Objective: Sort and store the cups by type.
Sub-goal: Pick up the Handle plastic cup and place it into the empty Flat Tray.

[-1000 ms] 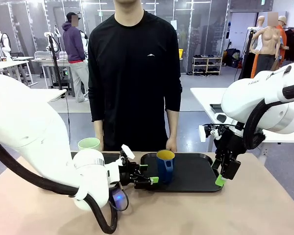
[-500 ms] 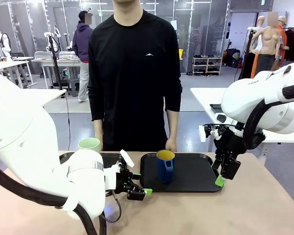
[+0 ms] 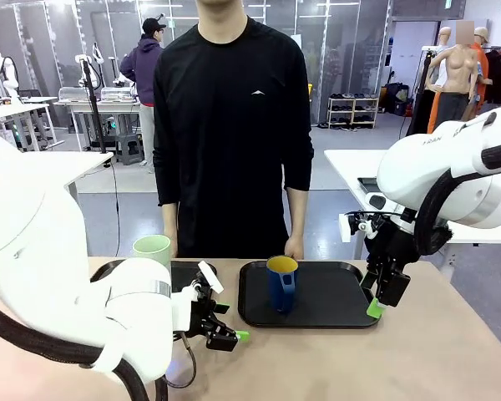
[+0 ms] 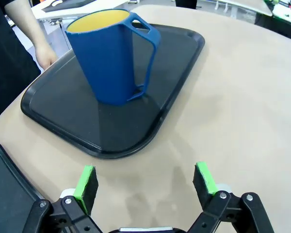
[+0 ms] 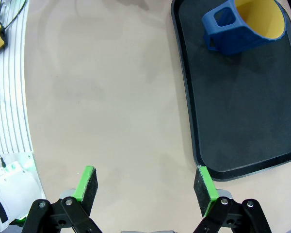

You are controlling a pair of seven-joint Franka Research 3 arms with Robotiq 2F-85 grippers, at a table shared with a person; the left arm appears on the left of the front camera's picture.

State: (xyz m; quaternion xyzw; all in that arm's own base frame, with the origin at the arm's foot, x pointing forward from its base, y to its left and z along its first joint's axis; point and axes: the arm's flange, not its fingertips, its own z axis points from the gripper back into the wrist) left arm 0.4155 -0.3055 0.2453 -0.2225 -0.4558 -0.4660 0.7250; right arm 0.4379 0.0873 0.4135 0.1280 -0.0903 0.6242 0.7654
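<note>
A: On the right black tray, what stands?
B: Blue mug, upright; the mint tumbler stands at the left tray.
A: Grippers?
B: Left gripper and right gripper both gape wide, holding nothing. No readable writing.

You've got plenty of bare bench up front to move through. The blue mug stands alone on the left half of its tray, so reach it from any side. The person's hands crowd the far edge.
</note>
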